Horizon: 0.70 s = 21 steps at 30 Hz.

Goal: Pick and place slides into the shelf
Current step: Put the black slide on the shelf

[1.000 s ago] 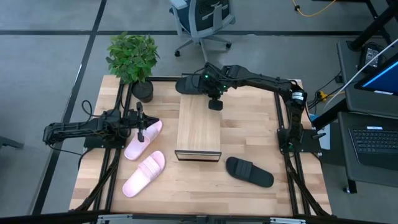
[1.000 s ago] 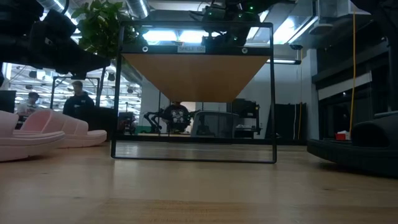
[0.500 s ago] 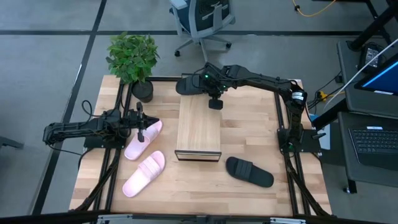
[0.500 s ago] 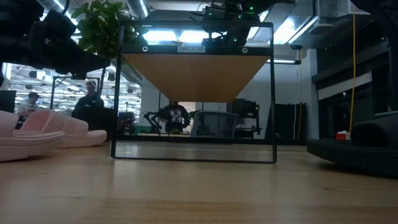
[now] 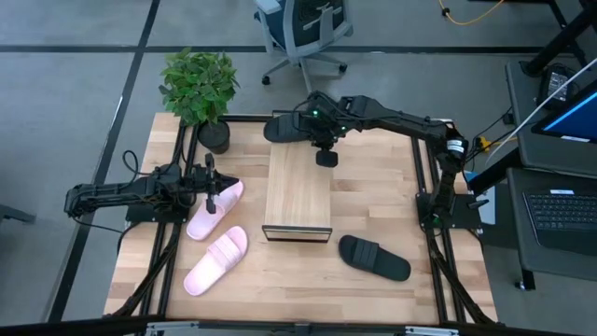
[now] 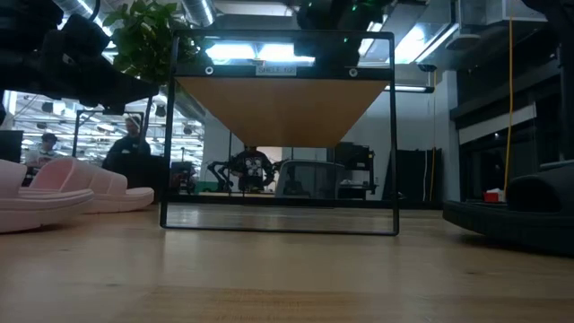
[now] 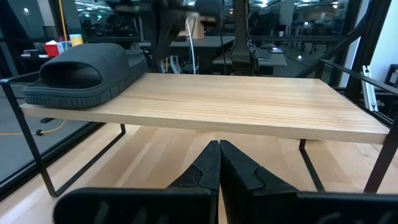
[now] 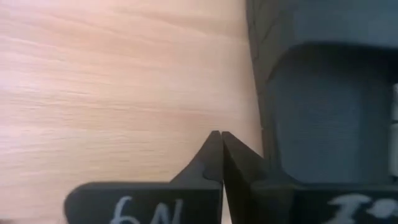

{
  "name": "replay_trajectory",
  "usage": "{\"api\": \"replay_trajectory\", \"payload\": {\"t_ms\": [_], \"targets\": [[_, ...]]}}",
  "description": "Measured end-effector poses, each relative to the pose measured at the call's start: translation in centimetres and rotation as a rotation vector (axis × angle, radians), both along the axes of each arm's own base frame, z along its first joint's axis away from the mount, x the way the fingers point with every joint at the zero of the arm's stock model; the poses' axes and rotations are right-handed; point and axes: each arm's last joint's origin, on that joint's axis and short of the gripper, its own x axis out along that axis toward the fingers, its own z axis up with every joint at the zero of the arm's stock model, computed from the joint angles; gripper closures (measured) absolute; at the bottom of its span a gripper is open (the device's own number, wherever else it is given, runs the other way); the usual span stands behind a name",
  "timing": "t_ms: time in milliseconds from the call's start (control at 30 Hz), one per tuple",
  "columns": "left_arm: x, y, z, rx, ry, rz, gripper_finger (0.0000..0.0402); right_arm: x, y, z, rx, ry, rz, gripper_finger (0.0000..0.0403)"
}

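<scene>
Right gripper (image 5: 324,157) hangs over the far end of the shelf (image 5: 298,187), fingers pressed together with nothing between them; its wrist view shows the closed tips above the plank top, a black slide (image 8: 323,87) just beside them. That black slide (image 5: 289,128) sits at the shelf's far end, next to the gripper; in the left wrist view it rests on the plank's left end. Left gripper (image 5: 212,199) waits at the left side of the tabletop (image 5: 373,187), fingers likewise shut and empty, tips over the farther pink slide's far end; its wrist view looks along the shelf's side, closed fingertips (image 7: 208,165) in the foreground. Two pale pink slides lie left of the shelf: one (image 5: 216,208) under the left gripper, the other (image 5: 215,260) nearer and a little left, the two close together. Second black slide (image 5: 374,257) lies on the tabletop right of the shelf's near end, well apart from both grippers. Potted plant (image 5: 200,89) stands at the far left corner. Low view: shelf frame centre, pink slides (image 6: 63,190) at left, black slide (image 6: 525,211) at right. Office chair (image 5: 303,33) on the floor beyond the tabletop.
</scene>
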Motion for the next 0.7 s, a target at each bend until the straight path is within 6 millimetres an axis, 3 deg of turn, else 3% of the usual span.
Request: {"api": "replay_trajectory", "payload": {"t_ms": [267,367,467,700], "targets": [[0.0,0.0,0.0,-0.018,-0.004,0.001,0.0401,-3.0,3.8,6.3,-0.034,-0.158,0.037,0.0403],[0.0,0.0,0.0,-0.018,-0.002,0.001,0.0401,-4.3,5.7,7.8,-0.048,-0.186,0.011,0.0403],[0.0,0.0,-0.1,-0.019,0.012,0.001,0.0401,-5.5,7.9,7.4,-0.046,-0.17,0.011,0.0403],[0.0,0.0,-0.2,-0.019,0.013,0.001,0.0401,-8.3,12.8,2.8,0.014,-0.234,-0.025,0.0403]]}}
